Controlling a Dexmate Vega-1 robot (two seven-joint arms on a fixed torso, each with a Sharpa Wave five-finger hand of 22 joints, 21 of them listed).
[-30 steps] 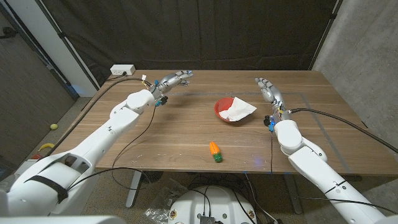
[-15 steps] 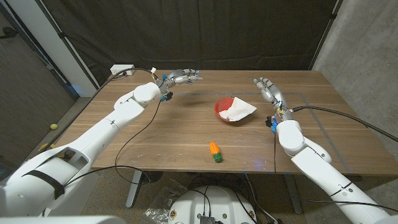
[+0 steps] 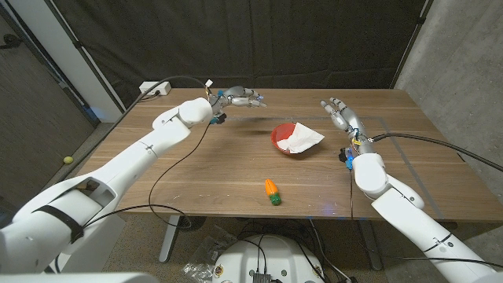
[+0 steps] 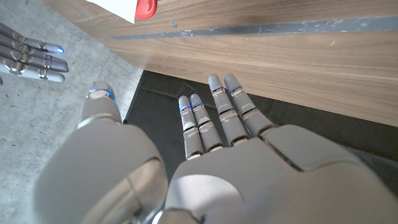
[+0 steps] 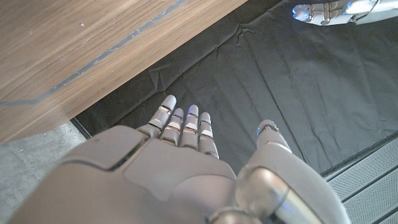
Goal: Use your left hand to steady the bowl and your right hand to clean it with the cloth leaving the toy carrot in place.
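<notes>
A red bowl (image 3: 281, 139) stands at the middle of the wooden table with a white cloth (image 3: 302, 139) draped in it and over its right rim; the bowl's rim (image 4: 147, 8) and a bit of cloth show in the left wrist view. An orange toy carrot (image 3: 271, 191) with a green top lies nearer the front edge. My left hand (image 3: 240, 98) hovers over the far part of the table, left of and behind the bowl, open, fingers stretched out (image 4: 211, 118). My right hand (image 3: 339, 112) is raised to the right of the bowl, open and holding nothing (image 5: 186, 134).
A white power strip (image 3: 155, 89) sits at the table's far left corner with a cable running from it. Black curtain hangs behind the table. A grey tape line (image 3: 405, 157) marks the table's right part. A yellow ball (image 3: 69, 159) lies on the floor at left.
My left hand has swung rightward along the far side of the table, closer to the bowl. My right hand has barely moved. Bowl, cloth and carrot are unchanged.
</notes>
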